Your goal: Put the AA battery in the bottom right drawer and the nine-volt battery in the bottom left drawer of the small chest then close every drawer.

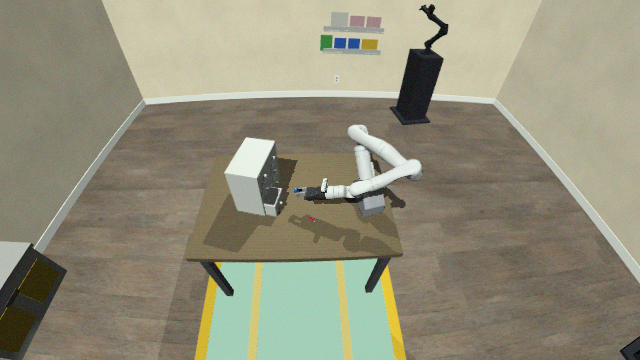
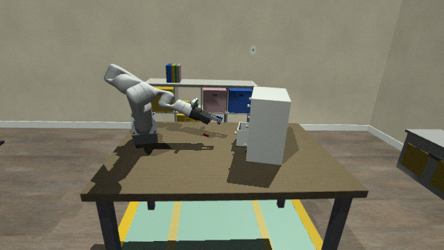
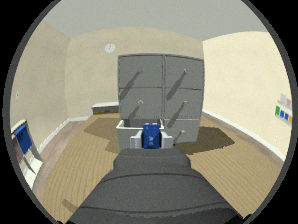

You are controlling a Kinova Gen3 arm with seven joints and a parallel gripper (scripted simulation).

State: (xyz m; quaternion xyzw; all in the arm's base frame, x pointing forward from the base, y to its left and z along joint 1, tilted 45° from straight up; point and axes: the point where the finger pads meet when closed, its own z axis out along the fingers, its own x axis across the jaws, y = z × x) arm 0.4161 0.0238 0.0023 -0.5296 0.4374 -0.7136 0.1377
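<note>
The white chest (image 1: pixel 247 192) (image 2: pixel 267 132) (image 3: pixel 141 75) stands upright, its fronts facing the arm. Its bottom left drawer (image 1: pixel 271 207) (image 2: pixel 241 139) (image 3: pixel 121 132) is pulled partly out; its inside is mostly hidden. The bottom right drawer (image 3: pixel 175 131) looks pushed in. My gripper (image 1: pixel 300 191) (image 2: pixel 218 119) (image 3: pixel 151 136) is shut on the blue nine-volt battery (image 1: pixel 297 190) (image 2: pixel 221 118) (image 3: pixel 151 135) and holds it above the table, in front of the open drawer and short of it. A small red object (image 1: pixel 311 219) (image 2: pixel 205 135), possibly the AA battery, lies on the table.
The upper drawers (image 3: pixel 141 102) (image 3: pixel 184 102) look pushed in, with knobs standing out. The wooden table (image 1: pixel 300 245) (image 2: pixel 194 177) carries the chest and the arm's base (image 1: pixel 371 204) (image 2: pixel 145 139). The arm reaches toward the chest from the base side.
</note>
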